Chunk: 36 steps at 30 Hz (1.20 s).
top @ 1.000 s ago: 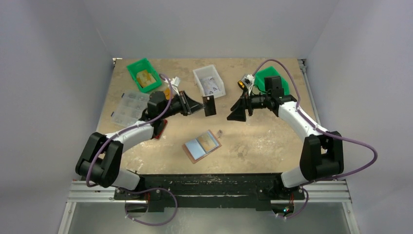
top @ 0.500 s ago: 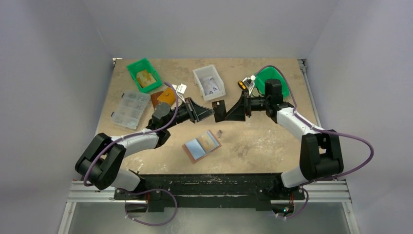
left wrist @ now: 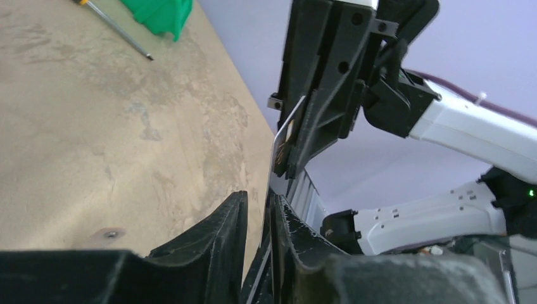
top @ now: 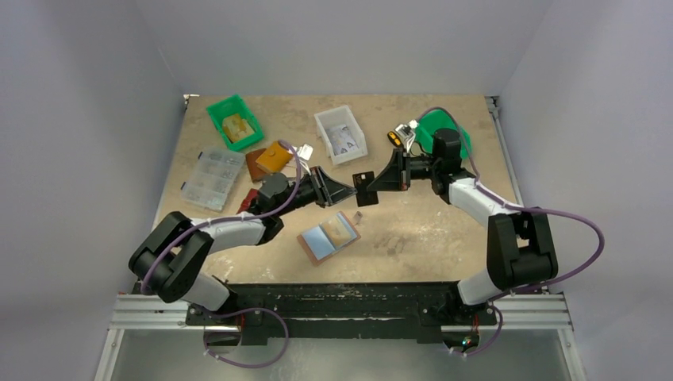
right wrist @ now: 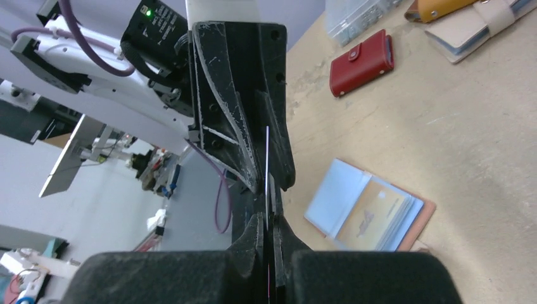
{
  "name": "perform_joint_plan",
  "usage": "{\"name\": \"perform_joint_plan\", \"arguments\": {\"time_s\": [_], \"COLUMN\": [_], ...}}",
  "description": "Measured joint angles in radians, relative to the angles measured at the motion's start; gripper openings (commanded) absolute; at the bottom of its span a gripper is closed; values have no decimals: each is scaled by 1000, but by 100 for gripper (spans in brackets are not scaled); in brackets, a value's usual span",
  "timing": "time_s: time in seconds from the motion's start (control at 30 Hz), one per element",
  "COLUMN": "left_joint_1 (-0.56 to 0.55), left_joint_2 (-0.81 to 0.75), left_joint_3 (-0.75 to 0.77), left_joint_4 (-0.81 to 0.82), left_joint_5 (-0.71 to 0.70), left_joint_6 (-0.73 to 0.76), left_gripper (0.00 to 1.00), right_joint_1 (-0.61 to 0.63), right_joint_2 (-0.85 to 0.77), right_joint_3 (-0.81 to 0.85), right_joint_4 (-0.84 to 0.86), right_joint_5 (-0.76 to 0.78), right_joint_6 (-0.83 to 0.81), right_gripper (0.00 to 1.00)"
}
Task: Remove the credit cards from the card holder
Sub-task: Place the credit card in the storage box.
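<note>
The credit card (top: 364,189) hung at mid-frame above the desk (top: 428,230), bridged between both arms, evidently for a handover. The right gripper (top: 374,184) had its jaws closed on the card. The left gripper (top: 349,191) had its jaws a slit apart about it; grip unconfirmed. The card holder (top: 328,236) lay open at lower centre, cards in its sleeves. The card's face was unreadable, edge-on in both wrist views.

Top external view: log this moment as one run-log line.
phase: handover | credit card: held mid-air | left fingers: slightly open around card | right fingers: shut on card | card holder: open on table
</note>
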Motion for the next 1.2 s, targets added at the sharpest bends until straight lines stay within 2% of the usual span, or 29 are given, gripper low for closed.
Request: {"name": "perform_joint_plan", "arguments": {"time_s": [0.13,0.33,0.47,0.57,0.77,0.97,1.2], "left_joint_1": [0,1,13,21,27,27,27], "left_joint_2": [-71,-336,-507,-603,-721,-803,-853], "left_joint_3": [0,2,5,5,0,-3,-3], "left_joint_4": [-182,-530,-725,-861,-1065,-1159,-1216], "left_joint_5": [-81,-260,-364,-420,-487,-516,-521], "left_joint_6": [60,215,286,317,337,337,336], "left_gripper": [49,81,86,86,86,86,86], "right_joint_1": [-31,-164,-278,-361,-417,-410,-409], "right_joint_2": [1,1,1,21,206,414,565], "right_joint_3": [6,154,278,387,682,867,948], "right_joint_4": [-52,-418,-566,-635,-733,-837,-933], "right_joint_5": [21,177,335,480,705,806,832], "right_joint_6": [-55,-384,-560,-665,-824,-903,-948], "right_gripper": [0,0,0,0,0,2,5]}}
